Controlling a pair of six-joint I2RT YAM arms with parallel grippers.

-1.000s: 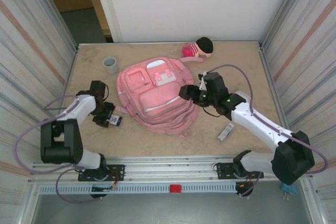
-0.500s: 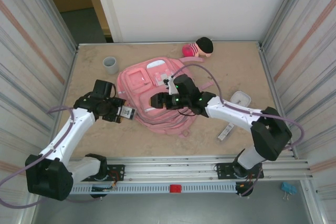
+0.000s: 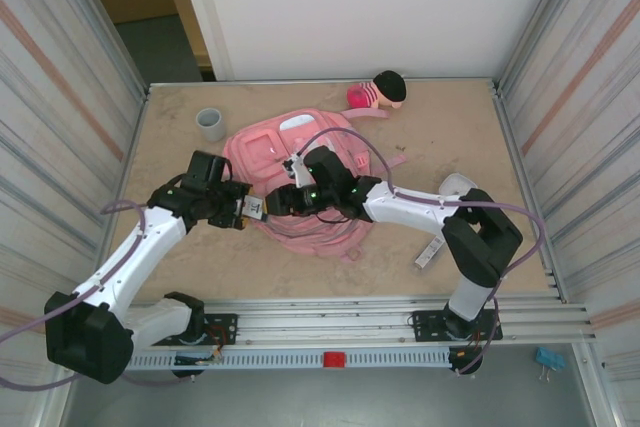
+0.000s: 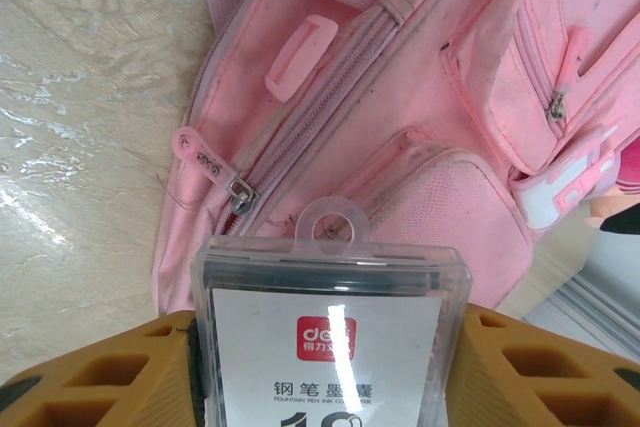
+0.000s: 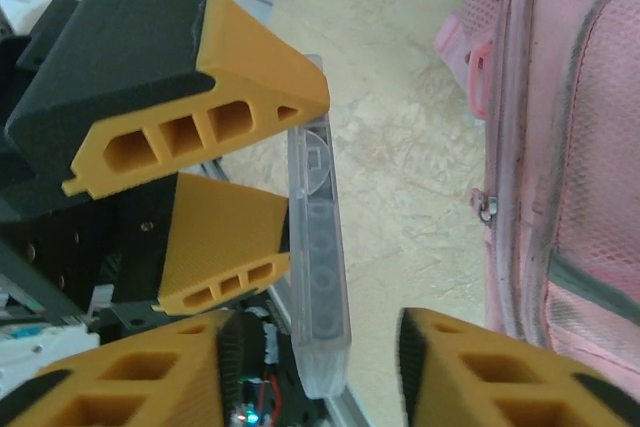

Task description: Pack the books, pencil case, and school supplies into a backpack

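Step looks like a hand-to-hand pass of one of the school supplies, the clear card box [image 4: 330, 322]. The left hand [image 3: 238, 212] is clamped on it across its width, fingers on the two narrow sides. The right hand [image 5: 322, 375] is spread wide, with one finger on each side of the box's thin end and a gap on both sides, so it has nothing gripped. The box is held off the surface [image 3: 180, 267], left of centre and about midway between the far and near edges, just beside the left side of the backpack [image 3: 262, 152]. To do it well, the right hand should close squarely on the flat faces. The left should let go only once that grip is firm, since slick plastic could slip or twist. The box's long axis runs straight out of the left hand, hang-tab end leading toward the backpack, printed face up to the left wrist camera. It is edge-on to the right wrist camera. The zip near the zip pull [image 4: 238, 194] looks shut, and I cannot tell if any pocket is open.
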